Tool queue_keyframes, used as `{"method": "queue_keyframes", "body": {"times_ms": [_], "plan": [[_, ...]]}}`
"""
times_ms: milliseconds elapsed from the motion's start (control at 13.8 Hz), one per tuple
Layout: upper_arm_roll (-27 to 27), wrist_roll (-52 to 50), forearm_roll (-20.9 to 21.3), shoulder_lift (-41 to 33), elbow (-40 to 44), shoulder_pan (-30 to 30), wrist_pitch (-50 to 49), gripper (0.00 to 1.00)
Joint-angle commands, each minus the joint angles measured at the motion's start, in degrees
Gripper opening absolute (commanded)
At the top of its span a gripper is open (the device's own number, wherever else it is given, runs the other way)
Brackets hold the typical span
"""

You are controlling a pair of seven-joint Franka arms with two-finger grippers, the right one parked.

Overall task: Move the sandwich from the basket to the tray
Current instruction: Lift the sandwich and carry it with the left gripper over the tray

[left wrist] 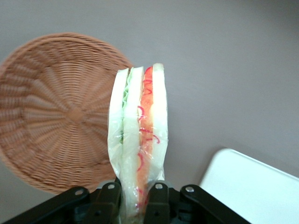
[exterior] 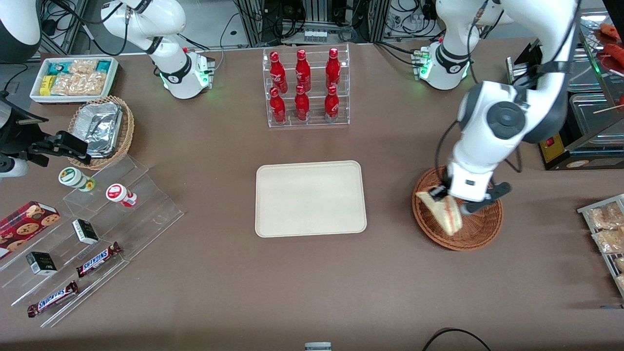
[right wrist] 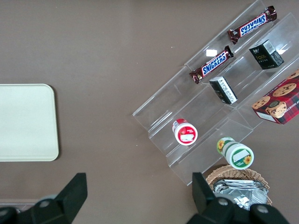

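Observation:
My left gripper [exterior: 456, 201] is shut on the clear-wrapped sandwich [exterior: 442, 210] and holds it above the reddish-brown wicker basket [exterior: 480, 229]. In the left wrist view the sandwich [left wrist: 138, 140] stands edge-on between my black fingers [left wrist: 108, 200], showing green, red and orange filling, with the empty basket [left wrist: 56, 112] below it. The cream tray [exterior: 310, 198] lies flat and empty in the middle of the table, apart from the basket toward the parked arm's end. A corner of the tray [left wrist: 252, 186] shows in the left wrist view, and its end shows in the right wrist view [right wrist: 25, 122].
A clear rack of red bottles [exterior: 306, 87] stands farther from the front camera than the tray. Toward the parked arm's end are a tan basket of foil containers [exterior: 101, 129], a white snack box [exterior: 74, 78] and clear steps with snacks [exterior: 92, 239]. Wrapped pastries [exterior: 607, 229] lie at the working arm's end.

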Motion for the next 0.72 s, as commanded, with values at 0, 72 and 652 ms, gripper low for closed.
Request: {"method": "queue_keyframes", "body": {"times_ms": [0, 72, 652], "plan": [[0.49, -1.07, 0.6, 5.84, 8.17, -6.21, -2.36, 0.13], [0.41, -0.99, 0.6, 7.16, 9.93, -7.97, -2.8, 0.13], [0.58, -0.81, 0.69, 21.83, 23.47, -20.11, -2.54, 0.15]]}}
